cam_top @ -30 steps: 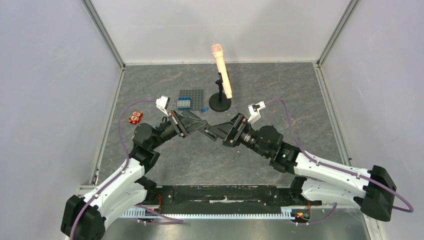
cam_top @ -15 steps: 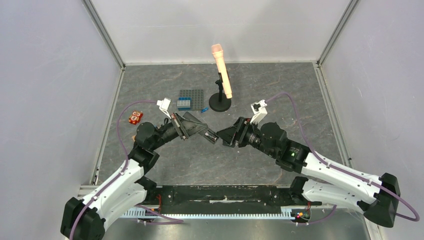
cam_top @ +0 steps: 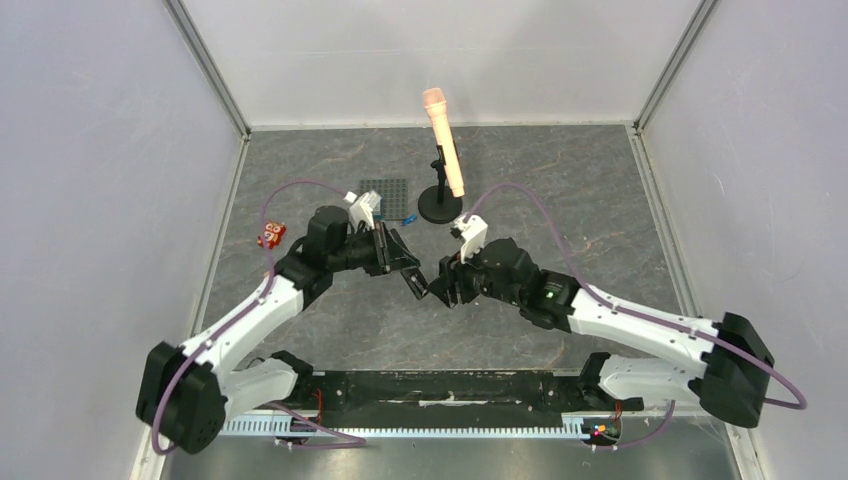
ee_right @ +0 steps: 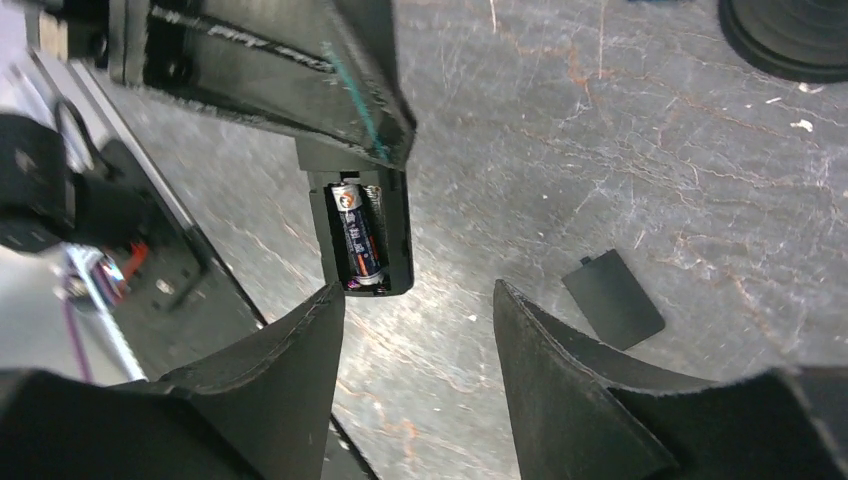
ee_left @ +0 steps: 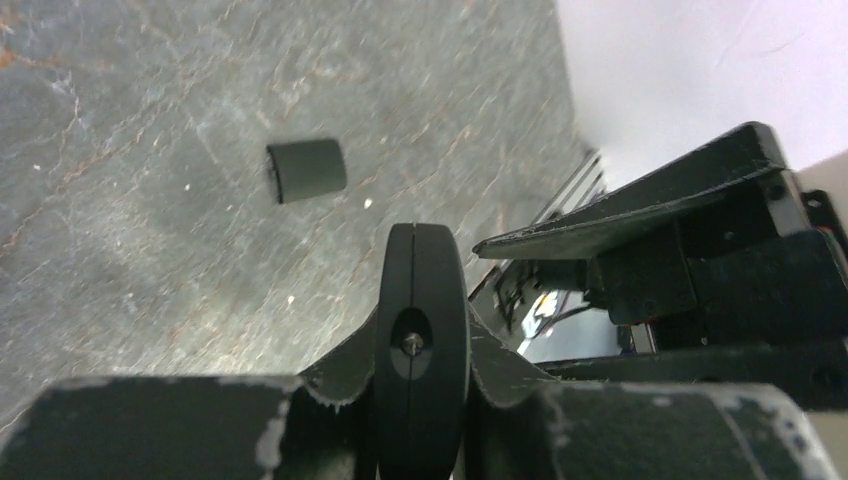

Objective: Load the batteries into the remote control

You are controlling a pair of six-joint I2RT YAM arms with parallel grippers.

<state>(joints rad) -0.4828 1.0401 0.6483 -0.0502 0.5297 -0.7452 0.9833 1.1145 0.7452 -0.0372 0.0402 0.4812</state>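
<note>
My left gripper (cam_top: 402,264) is shut on the remote control (cam_top: 414,281), a slim black bar held above the table. The left wrist view shows the remote end-on (ee_left: 421,330) between the fingers. In the right wrist view its battery bay (ee_right: 362,240) is open, with one dark battery (ee_right: 357,240) lying in it; the slot beside it looks dark. My right gripper (ee_right: 420,335) is open and empty, just short of the remote's end, also seen from above (cam_top: 442,287). The small black back cover (ee_right: 613,298) lies flat on the table, also in the left wrist view (ee_left: 306,170).
A peach microphone (cam_top: 443,150) on a black stand (cam_top: 439,208) stands at the back centre, its base in the right wrist view (ee_right: 790,25). A grey studded baseplate (cam_top: 385,188) lies beside it. A small red object (cam_top: 270,235) sits at the left.
The left arm has come down with the remote. The right gripper has partly closed and turned to face the remote's end.
</note>
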